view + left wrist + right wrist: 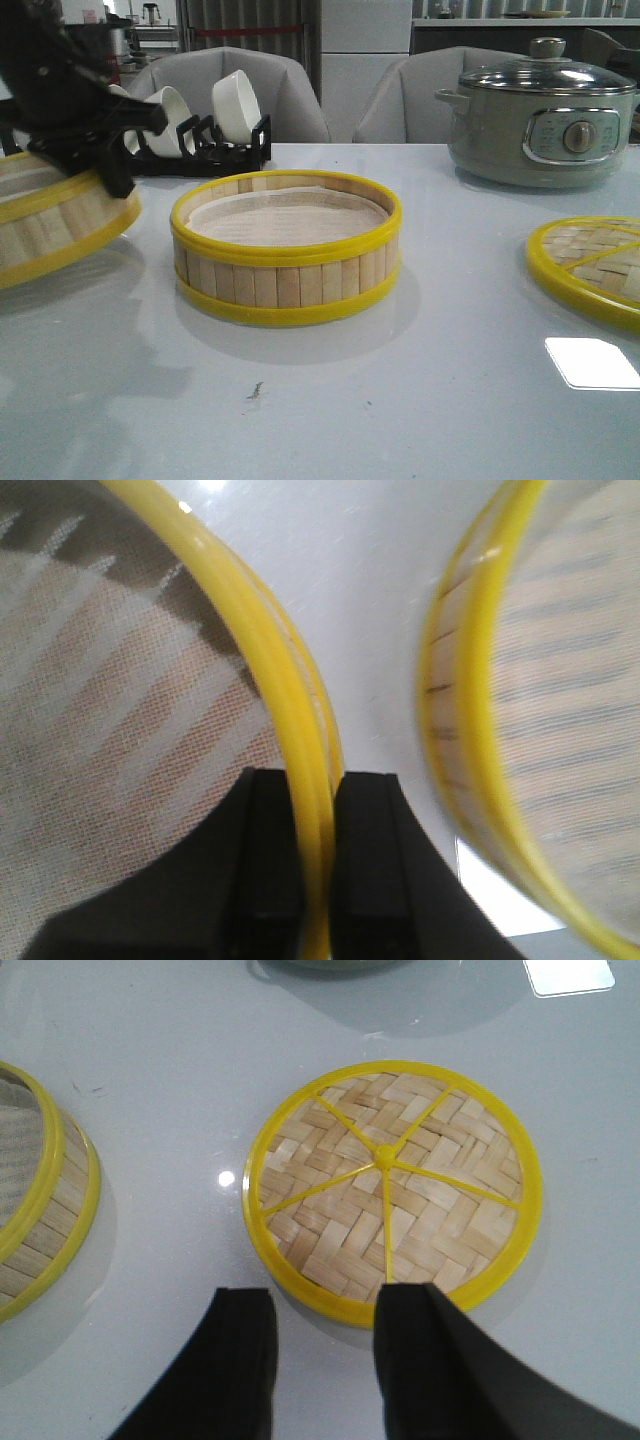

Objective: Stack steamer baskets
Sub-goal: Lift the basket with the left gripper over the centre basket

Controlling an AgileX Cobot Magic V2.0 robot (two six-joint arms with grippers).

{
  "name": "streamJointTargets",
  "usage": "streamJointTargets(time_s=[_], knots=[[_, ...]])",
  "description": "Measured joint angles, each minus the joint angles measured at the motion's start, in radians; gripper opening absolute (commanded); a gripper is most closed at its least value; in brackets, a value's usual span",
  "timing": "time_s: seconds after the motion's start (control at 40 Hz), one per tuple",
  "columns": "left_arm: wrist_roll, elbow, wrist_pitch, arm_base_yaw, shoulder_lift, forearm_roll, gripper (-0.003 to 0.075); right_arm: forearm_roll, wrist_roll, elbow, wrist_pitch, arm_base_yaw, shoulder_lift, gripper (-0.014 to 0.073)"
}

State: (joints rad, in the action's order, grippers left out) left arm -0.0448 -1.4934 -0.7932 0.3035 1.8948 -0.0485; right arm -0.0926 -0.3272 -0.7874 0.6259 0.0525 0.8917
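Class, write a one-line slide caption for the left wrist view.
Left end effector pinches the yellow rim of one steamer basket beside the second basket.

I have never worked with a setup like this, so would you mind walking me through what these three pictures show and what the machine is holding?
This is a two-armed robot at a pale table. One picture looks forward over the table; the other two come from cameras on each wrist, with that arm's black fingers at the bottom.

In the front view, the left gripper pinches the yellow rim of a round bamboo-slat steamer basket, held tilted at the left edge. A matching second basket with a pale liner sits flat in the middle. At the right lies a flat woven bamboo lid with yellow spokes.

The right gripper hangs open well above the lid's near edge, holding nothing.

Behind stand a pale green electric pot with a glass lid and a black rack of white bowls.
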Motion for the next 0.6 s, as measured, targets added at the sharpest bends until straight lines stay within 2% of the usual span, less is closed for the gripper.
streamJointTargets(time_s=[0.25,0.6], knots=[[0.000,-0.199,-0.063,0.164,0.000,-0.004,0.0088,0.000,0.000,0.000,-0.002,0.000,0.000,0.0362],[0.000,-0.298,-0.087,0.375,0.085,-0.010,0.0088,0.000,0.000,0.000,-0.004,0.000,0.000,0.0362]])
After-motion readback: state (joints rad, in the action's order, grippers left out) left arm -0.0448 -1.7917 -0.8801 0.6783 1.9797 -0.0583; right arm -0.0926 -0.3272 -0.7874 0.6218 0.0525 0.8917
